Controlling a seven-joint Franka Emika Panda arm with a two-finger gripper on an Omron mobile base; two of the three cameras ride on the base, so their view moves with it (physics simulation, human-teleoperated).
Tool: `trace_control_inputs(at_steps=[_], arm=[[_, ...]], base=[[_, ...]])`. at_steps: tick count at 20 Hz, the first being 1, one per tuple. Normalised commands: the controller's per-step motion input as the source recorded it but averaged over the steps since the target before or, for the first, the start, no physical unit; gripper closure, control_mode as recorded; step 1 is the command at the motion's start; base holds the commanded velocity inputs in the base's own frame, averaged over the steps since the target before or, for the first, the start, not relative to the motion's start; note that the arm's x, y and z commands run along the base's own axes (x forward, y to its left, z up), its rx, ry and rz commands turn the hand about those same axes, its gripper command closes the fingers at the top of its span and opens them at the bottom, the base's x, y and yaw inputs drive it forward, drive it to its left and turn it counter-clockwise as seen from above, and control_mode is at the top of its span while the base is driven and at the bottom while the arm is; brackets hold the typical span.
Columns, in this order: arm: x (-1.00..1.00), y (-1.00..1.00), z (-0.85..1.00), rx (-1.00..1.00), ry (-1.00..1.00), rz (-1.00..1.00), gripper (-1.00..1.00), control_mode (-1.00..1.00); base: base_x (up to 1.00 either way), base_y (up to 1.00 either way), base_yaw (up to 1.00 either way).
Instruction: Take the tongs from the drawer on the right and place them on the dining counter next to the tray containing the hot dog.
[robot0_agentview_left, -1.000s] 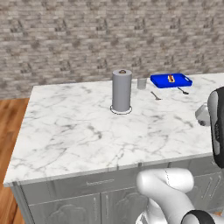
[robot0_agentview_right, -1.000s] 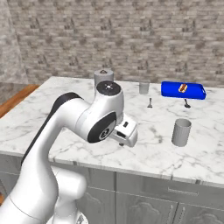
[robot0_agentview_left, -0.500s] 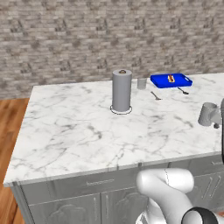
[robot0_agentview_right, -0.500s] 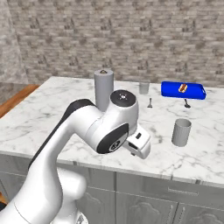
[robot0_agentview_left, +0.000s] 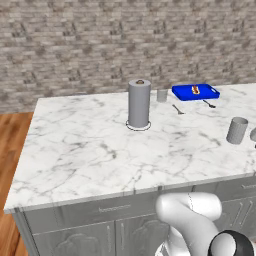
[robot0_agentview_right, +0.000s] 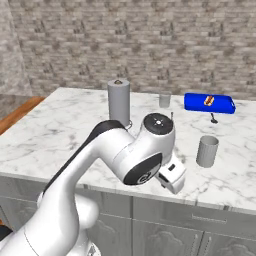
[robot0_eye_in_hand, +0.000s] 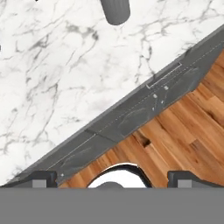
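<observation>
The arm rises from the lower left of the right base view, bends at an elbow above the near edge of the dining counter, and turns its wrist down toward the counter's front edge. The gripper points downward; in the hand view its 2 dark finger tips stand far apart at the bottom corners, so the pincer is spread wide and holds nothing. Beneath it the hand view shows the marble edge, the grey cabinet fronts with a slim bar handle, and the wooden floor. The tray, bright blue, sits at the far right of the dining counter with the hot dog on it. A grey cylinder stands upright near the counter's middle; a grey cup stands nearer the front edge, right of the wrist. A smaller cup stands left of the tray.
</observation>
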Motion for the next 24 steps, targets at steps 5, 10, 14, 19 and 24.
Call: trace_control_inputs(at_steps=[5, 10, 14, 19, 24], arm=[[-0.11, -0.29, -0.22, 0.07, -0.11, -0.15, -1.0, -1.0], [-0.21, -0.18, -0.2, 0.1, -0.21, -0.12, -1.0, -1.0], [-0.19, -0.1, -0.07, 0.07, -0.27, -0.1, -1.0, -1.0], [-0.14, -0.07, -0.04, 0.0, -0.15, -0.03, -1.0, -1.0], [-0.01, 0.0, 0.0, 0.0, -0.01, 0.0, -1.0, -1.0]], base=[[0.0, 0.0, 0.0], [0.0, 0.0, 0.0], [0.0, 0.0, 0.0], [0.0, 0.0, 0.0], [0.0, 0.0, 0.0]])
